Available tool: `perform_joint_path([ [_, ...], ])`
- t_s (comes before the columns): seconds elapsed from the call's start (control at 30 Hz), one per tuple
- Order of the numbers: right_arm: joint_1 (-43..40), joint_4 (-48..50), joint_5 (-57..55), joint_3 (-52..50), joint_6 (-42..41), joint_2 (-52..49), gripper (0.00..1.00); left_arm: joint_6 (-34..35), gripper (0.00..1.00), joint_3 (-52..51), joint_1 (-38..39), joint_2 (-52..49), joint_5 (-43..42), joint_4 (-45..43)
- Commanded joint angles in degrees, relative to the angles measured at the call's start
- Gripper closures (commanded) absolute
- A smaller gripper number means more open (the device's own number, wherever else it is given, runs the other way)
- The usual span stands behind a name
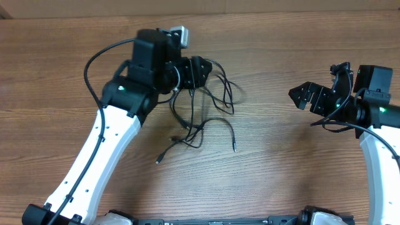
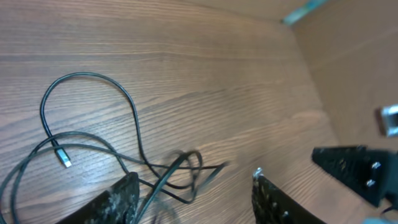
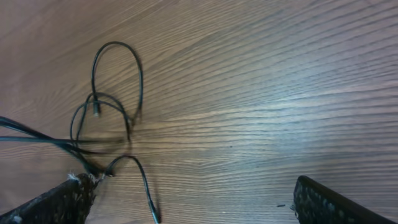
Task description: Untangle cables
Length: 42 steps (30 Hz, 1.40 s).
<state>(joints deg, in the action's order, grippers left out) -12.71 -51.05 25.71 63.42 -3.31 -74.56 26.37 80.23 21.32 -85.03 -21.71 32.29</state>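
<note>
My left fingers [image 2: 121,198] are half open above the thin black tangled cables [image 1: 190,130] on the brown wooden tabletop [image 1: 269,37]. Strands pass between them, close to one finger. Right fingers [image 3: 65,200] wide, well apart from the tangle.

Cables [image 1: 201,122] on table [image 1: 281,187], just beside left tool [image 1: 201,70]; right tool [image 1: 305,97] well apart.

Cables [image 1: 190,129], upper loops hidden beneath the left gripper [image 1: 197,70] in overhead view, strands between its jaws blurred in left wrist view, other runs cut off at the frame edge outside its left-hand jaw, right gripper [image 3: 189,185] fingers cropped by the bottom edge, plug types too small to tell.
</note>
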Motion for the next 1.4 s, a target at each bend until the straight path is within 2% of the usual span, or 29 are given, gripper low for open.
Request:
perform_joint_path([
  [0.0,-0.2,0.1,2.9,0.0,0.4,2.7,0.00,-5.9,0.36,0.6,5.9,0.8,11.9,1.8],
  [0.13,-0.2,-0.5,3.1,0.0,0.4,5.7,0.00,-6.3,0.32,0.6,11.0,0.8,22.8,4.2],
  [0.27,-0.2,-1.3,5.8,0.0,0.4,8.2,0.00,-5.3,0.19,0.6,11.0,0.8,26.0,7.2],
  [0.3,-0.2,-1.3,8.8,0.0,0.4,8.5,0.00,-3.7,0.12,0.6,10.6,0.8,29.0,9.5],
  [0.4,-0.2,-1.7,14.6,0.0,0.4,8.4,0.00,0.2,0.00,0.6,9.8,0.8,36.9,14.0],
  [0.5,-0.2,-2.8,13.9,0.0,-0.1,8.2,0.00,3.6,0.00,0.6,7.2,0.8,40.9,18.9],
  [0.57,-0.2,-4.7,8.8,0.0,-7.8,7.2,0.00,4.1,0.00,0.6,4.4,0.8,41.2,22.0],
  [0.6,-0.2,-6.7,8.4,0.0,-8.7,6.3,0.00,4.1,0.00,0.6,3.3,0.8,41.1,23.8],
  [0.77,3.3,-14.9,8.4,-1.5,-11.4,0.5,0.00,3.2,0.00,0.6,2.7,0.8,39.3,24.8],
  [0.9,8.5,-13.5,8.2,-8.3,-16.7,-1.3,0.00,3.2,0.00,0.6,2.7,0.7,39.3,24.0],
  [1.0,9.5,-11.1,7.4,-12.7,-21.0,-1.5,0.00,3.2,0.00,0.6,2.7,0.7,39.2,24.0],
  [1.1,12.0,-3.8,9.4,-18.7,-27.1,-1.5,0.04,3.2,0.00,0.6,2.7,0.7,39.3,24.0],
  [1.13,13.6,-0.4,9.8,-20.5,-29.9,-1.5,0.07,3.2,0.00,0.6,2.7,0.7,39.3,24.0],
  [1.2,17.1,5.8,10.4,-22.2,-32.5,-1.5,0.36,3.2,0.00,0.6,2.7,0.7,39.3,24.0],
  [1.23,18.1,7.6,10.4,-22.2,-33.0,-1.5,0.60,3.2,0.00,0.6,2.7,0.7,39.3,24.0],
  [1.27,18.5,9.5,10.3,-22.2,-34.1,-1.5,0.94,3.2,0.00,0.6,2.7,0.7,39.3,24.0],
  [1.37,18.5,10.5,8.7,-22.0,-34.4,-1.4,0.96,3.2,0.00,0.6,2.7,0.7,39.3,24.0],
])
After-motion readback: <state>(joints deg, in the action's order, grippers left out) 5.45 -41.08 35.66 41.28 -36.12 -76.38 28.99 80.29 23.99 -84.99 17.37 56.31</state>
